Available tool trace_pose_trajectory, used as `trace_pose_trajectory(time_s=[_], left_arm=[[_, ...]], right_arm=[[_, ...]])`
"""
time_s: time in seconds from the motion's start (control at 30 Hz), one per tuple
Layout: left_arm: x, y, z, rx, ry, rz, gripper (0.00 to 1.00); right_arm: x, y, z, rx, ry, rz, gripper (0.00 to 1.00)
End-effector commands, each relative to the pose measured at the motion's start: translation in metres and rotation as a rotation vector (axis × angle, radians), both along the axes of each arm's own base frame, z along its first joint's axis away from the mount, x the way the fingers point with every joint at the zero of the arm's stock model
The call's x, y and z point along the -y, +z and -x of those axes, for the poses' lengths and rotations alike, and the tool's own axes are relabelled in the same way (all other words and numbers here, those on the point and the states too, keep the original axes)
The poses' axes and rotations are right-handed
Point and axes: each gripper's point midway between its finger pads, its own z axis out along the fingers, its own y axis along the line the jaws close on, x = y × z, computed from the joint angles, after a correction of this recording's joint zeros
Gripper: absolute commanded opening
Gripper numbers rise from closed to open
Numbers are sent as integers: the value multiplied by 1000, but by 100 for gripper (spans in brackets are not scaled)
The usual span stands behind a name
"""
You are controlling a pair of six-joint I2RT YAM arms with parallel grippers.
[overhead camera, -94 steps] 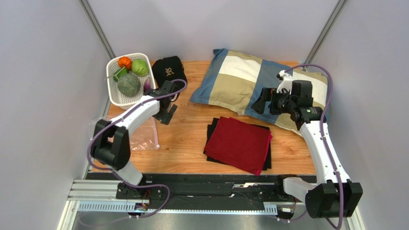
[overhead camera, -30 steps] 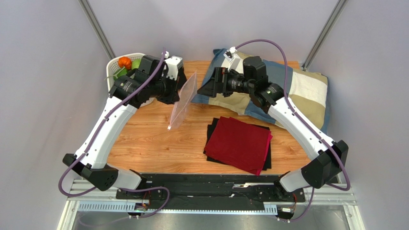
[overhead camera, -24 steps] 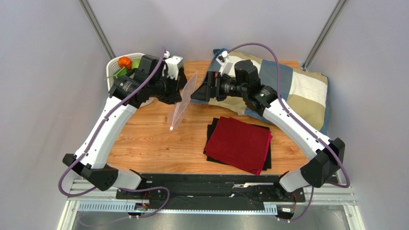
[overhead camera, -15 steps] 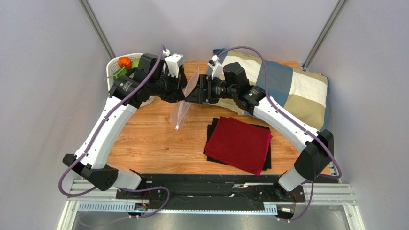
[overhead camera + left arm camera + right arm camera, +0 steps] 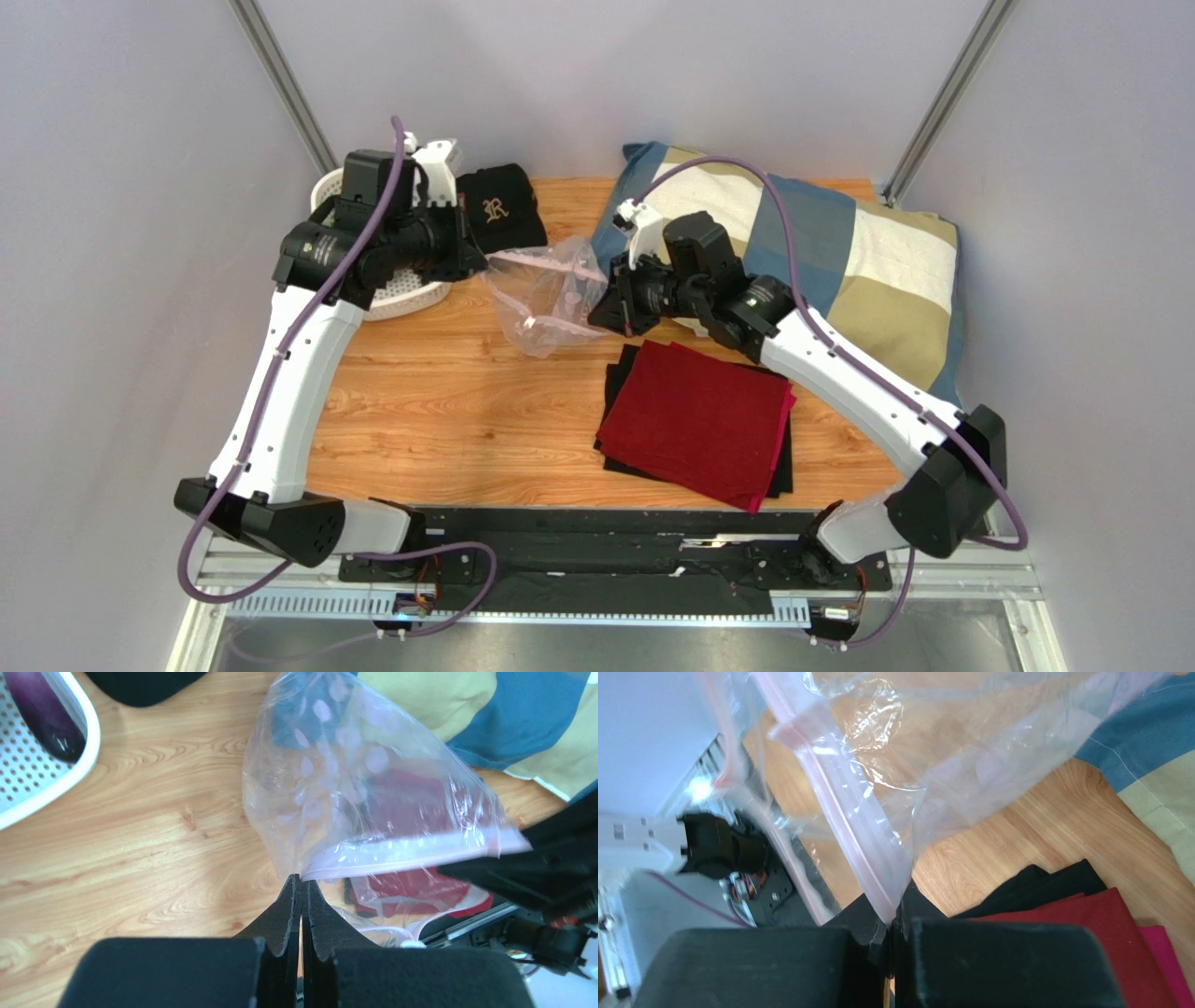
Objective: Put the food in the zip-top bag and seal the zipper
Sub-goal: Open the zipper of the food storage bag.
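left fingers: clenched on zipper end
right fingers: clenched on zipper strip
zip-top bag: hangs between both, over desk
food: basket mostly behind left arm; only eggplant shows, cropped

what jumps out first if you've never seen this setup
The clear plastic bag is held up between the two arms over the middle of the wooden table. The left gripper pinches its zip strip at one end and the right gripper at the other. Next come the big blue and tan pillow at the back right and the folded red cloth in front of it.
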Motion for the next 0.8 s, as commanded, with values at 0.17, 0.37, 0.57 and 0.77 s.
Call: trace_pose_trajectory(time_s=[0.17,0.37,0.57,0.77], left_arm=[[4,-46,-13,-166,14,21,0],[8,-85,-22,-276,7,-8,0],[10,-65,-9,-207,-74,6,0],[-25,-93,16,-232,-21,-147,0]], right_arm=[[7,-6,113,339,604,181,0],[20,-33,165,286,846,272,0],[7,0,155,405,868,190,0],[-22,10,111,470,701,74,0]])
